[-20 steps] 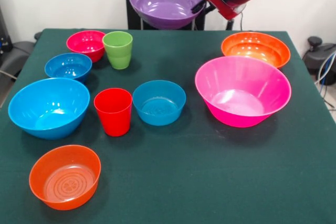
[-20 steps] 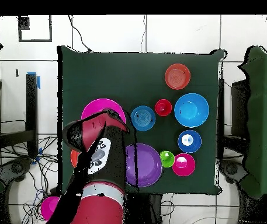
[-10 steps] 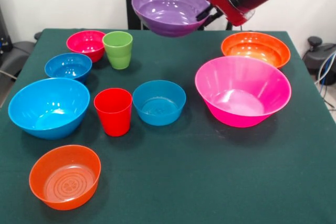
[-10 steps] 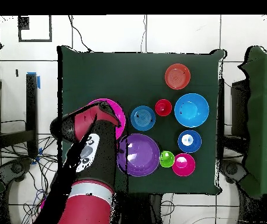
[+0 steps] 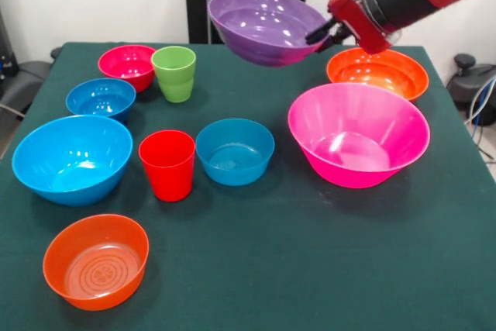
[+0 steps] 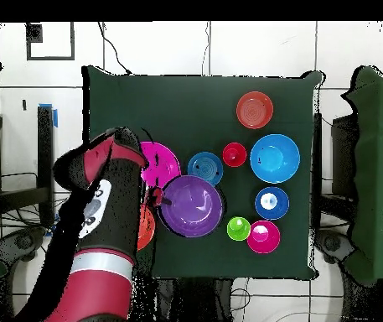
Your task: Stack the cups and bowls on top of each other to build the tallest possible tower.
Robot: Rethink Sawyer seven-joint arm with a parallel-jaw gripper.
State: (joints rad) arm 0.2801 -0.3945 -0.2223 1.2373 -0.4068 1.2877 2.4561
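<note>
Purple bowl (image 5: 266, 25) aloft, tilted, its rim pinched between the fingers (image 5: 324, 32).

The near half of the green table (image 5: 325, 269) is left free, apart from one orange bowl (image 5: 96, 260). The left side is crowded by blue bowls (image 5: 72, 159), the red cup (image 5: 167, 164) and the green cup (image 5: 174, 73). The right side is blocked by the pink bowl (image 5: 358, 134).

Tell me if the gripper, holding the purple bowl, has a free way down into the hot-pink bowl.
Probably yes. The gripper holds the purple bowl by its rim in the air, and the hot-pink bowl stands open and empty, with nothing seen between them.
</note>
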